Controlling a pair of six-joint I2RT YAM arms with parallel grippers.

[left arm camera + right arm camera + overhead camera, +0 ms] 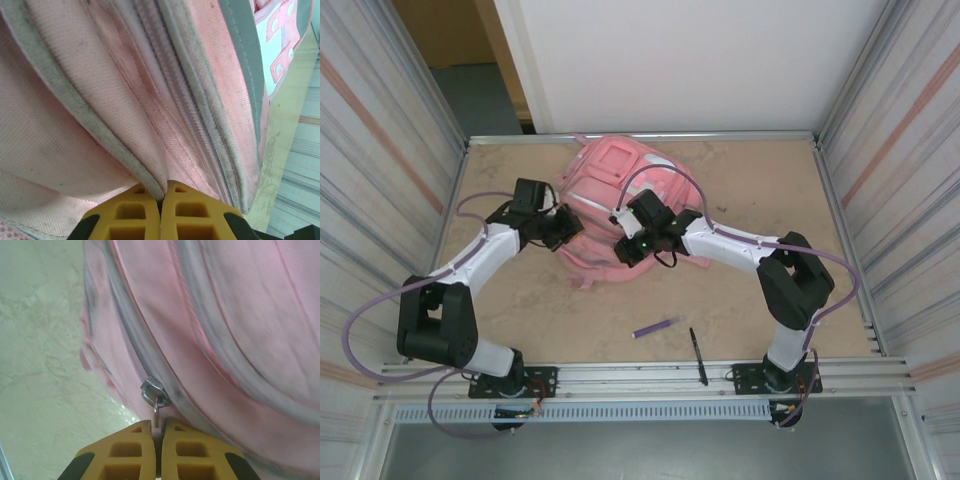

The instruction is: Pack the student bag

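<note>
The student bag (620, 190) lies flat at the far middle of the table (750, 190), and both arms reach to its near side. The left gripper (161, 202) is closed narrow on a fold of the pink cloth, at a grey piped edge on the left part of the bag. The right gripper (157, 435) is pinched shut on the small metal zip pull (153, 391), close to the bag's near edge.

I judge the packing to be only at its beginning. One gripper holds the cloth steady and the other is ready to draw the zip, and no opening can be seen in the bag. A purple pen (655, 327) and a black pen (698, 355) lie on the near part of the table, well apart from the bag. Probably they must go in. Opening the zip, putting things inside and closing are all left to do.
</note>
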